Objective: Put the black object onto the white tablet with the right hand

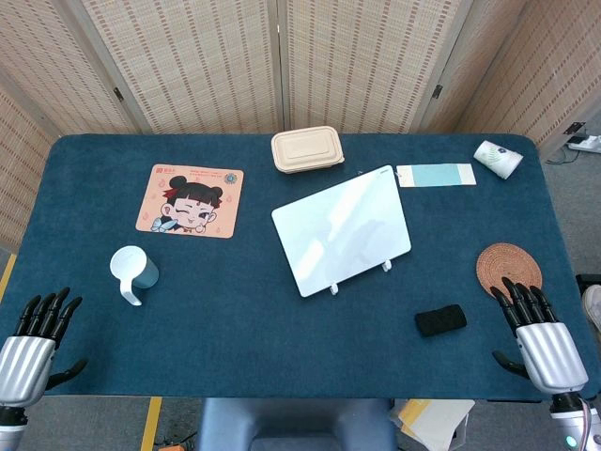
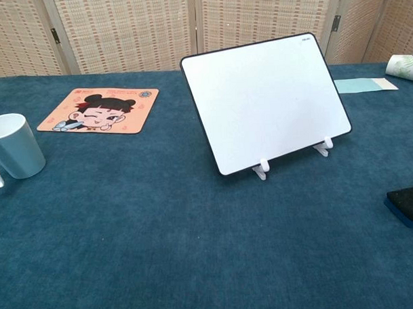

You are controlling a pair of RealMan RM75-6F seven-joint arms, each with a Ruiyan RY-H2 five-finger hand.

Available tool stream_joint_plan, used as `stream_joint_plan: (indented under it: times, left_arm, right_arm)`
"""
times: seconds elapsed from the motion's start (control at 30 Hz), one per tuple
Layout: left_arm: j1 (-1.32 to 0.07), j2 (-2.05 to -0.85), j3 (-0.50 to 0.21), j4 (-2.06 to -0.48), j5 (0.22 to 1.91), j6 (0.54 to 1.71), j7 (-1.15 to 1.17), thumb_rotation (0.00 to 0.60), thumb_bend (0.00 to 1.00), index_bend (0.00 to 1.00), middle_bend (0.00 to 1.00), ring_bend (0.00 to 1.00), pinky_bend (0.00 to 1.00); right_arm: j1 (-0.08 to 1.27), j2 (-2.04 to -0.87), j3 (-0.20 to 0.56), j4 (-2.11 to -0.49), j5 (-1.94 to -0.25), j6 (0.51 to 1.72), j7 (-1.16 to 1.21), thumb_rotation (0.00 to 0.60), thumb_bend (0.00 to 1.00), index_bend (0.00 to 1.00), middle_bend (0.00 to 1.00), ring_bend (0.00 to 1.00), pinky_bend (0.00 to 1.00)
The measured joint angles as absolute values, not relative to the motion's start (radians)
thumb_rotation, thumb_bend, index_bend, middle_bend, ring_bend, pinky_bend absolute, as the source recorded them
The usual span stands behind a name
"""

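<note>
black object (image 1: 440,320): lying on table (image 1: 282,310), near front right, apart from tablet, untouched
tablet (image 1: 342,228): white, tilted back on small clips, mid-table, nothing on it
right hand (image 1: 537,331): at right front edge, fingers spread, nothing held, beside coaster (image 1: 508,267)
left hand (image 1: 36,340): at left front corner, fingers apart, nothing held
mug (image 1: 132,272): pale blue, upright, left side, inside not seen
lunch box (image 1: 307,149): beige, lid on, contents hidden
paper cup (image 1: 498,159): tipped on side, back right
card (image 1: 435,175): flat, behind tablet
mat (image 1: 191,200): cartoon print, back left
</note>
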State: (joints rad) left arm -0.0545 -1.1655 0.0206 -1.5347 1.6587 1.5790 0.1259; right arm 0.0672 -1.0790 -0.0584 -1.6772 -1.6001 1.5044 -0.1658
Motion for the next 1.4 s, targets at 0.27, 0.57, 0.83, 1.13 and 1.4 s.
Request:
stream_joint_plan:
  times: [0.27, 0.57, 0.83, 1.13, 1.4]
  left_arm:
    - [-0.063, -1.173, 0.024, -1.535, 1.663, 1.561, 0.141, 0.600, 0.18, 0.08, 0.04, 0.04, 0.00]
    - [-0.064, -1.165, 0.025, -1.536, 1.661, 1.561, 0.112, 0.600, 0.18, 0.08, 0.04, 0.04, 0.00]
    - [-0.066, -1.166, 0.025, -1.537, 1.657, 1.555, 0.116, 0.600, 0.18, 0.08, 0.04, 0.04, 0.00]
    - [-0.063, -1.164, 0.026, -1.539, 1.659, 1.562, 0.107, 0.600, 0.18, 0.08, 0.04, 0.04, 0.00]
    - [-0.061, -1.162, 0.027, -1.540, 1.661, 1.568, 0.100, 0.600, 0.18, 0.08, 0.04, 0.04, 0.00]
  right_arm:
    - [0.067, -1.075, -0.058, -1.679, -1.603, 1.485, -0.161, 0.600, 0.19, 0.00, 0.00, 0.00, 0.05]
    - [0.091, -1.065, -0.065, -1.667, -1.622, 1.426, -0.133, 0.600, 0.19, 0.15, 0.00, 0.00, 0.05]
    - [0.169, -1.055, -0.042, -1.673, -1.542, 1.250, -0.226, 0.600, 0.19, 0.26, 0.00, 0.00, 0.05]
    - [0.263, -1.103, -0.006, -1.656, -1.373, 1.064, -0.378, 0.600, 0.19, 0.26, 0.00, 0.00, 0.05]
    - [0.333, -1.174, 0.023, -1.624, -1.258, 0.982, -0.465, 0.600, 0.19, 0.26, 0.00, 0.00, 0.05]
